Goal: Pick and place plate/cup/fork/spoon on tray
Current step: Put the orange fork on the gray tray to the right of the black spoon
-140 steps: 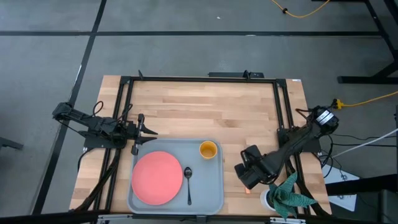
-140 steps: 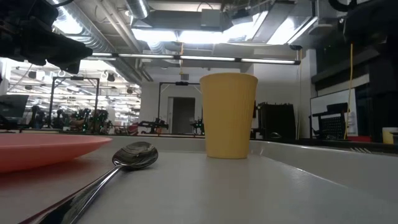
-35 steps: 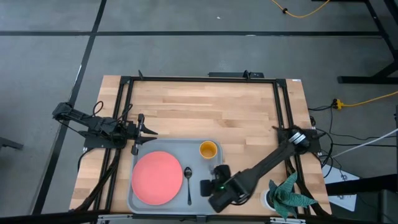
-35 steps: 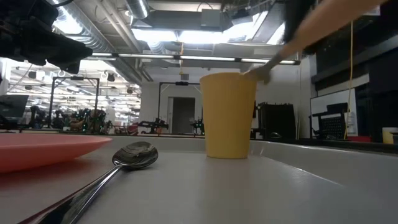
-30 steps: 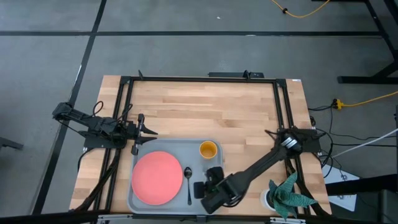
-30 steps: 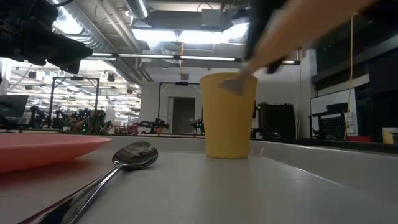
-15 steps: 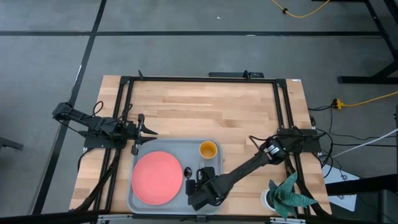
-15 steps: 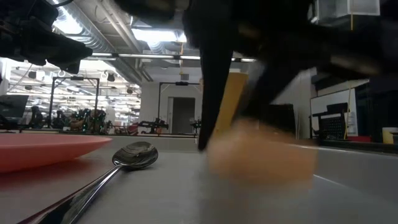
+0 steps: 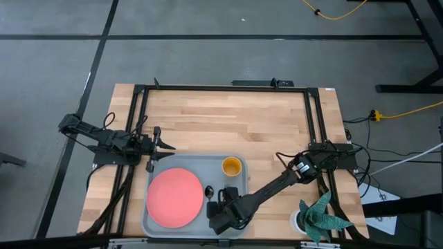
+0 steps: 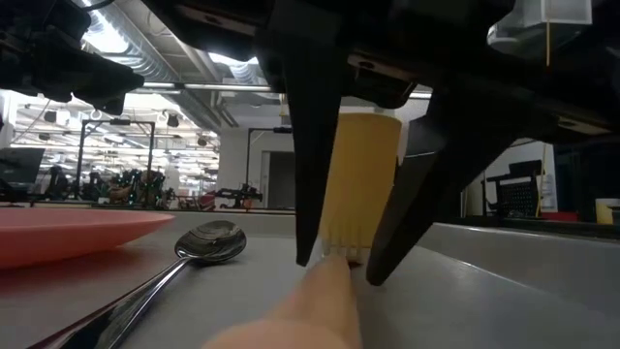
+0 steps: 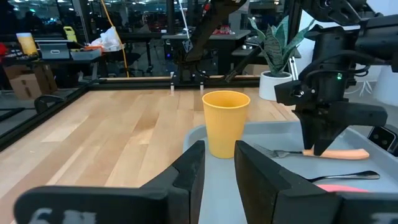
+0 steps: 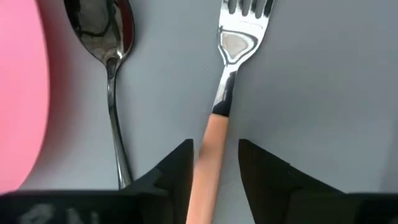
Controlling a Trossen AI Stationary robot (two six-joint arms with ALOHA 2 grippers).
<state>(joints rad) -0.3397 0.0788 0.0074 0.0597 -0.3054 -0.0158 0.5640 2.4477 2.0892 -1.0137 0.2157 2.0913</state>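
The fork (image 12: 219, 118) lies flat on the tray (image 9: 235, 223), between the two dark fingers of the right gripper (image 12: 213, 163). The fingers (image 12: 174, 167) sit one on each side of the orange handle, with a small gap on both sides, so the gripper is a little open and not squeezing the fork. The silver prongs point away from the gripper, toward the cup (image 9: 231, 166). In the left wrist view the right gripper (image 11: 319, 146) stands straight up over the handle of the fork (image 11: 323, 154).

Just beside the fork lies the spoon (image 12: 109, 68), with its handle running the same way. On the other side of the spoon is the pink plate (image 9: 174, 197), which fills the left part of the tray. The yellow cup stands upright in the far right corner of the tray.

The left gripper (image 9: 166, 146) waits over the table near the tray's far left corner, well apart from the fork. Its fingers (image 11: 186, 174) are a little apart and hold nothing.

A white pot with a green plant (image 9: 320, 216) sits near the right front corner of the table, off the tray.
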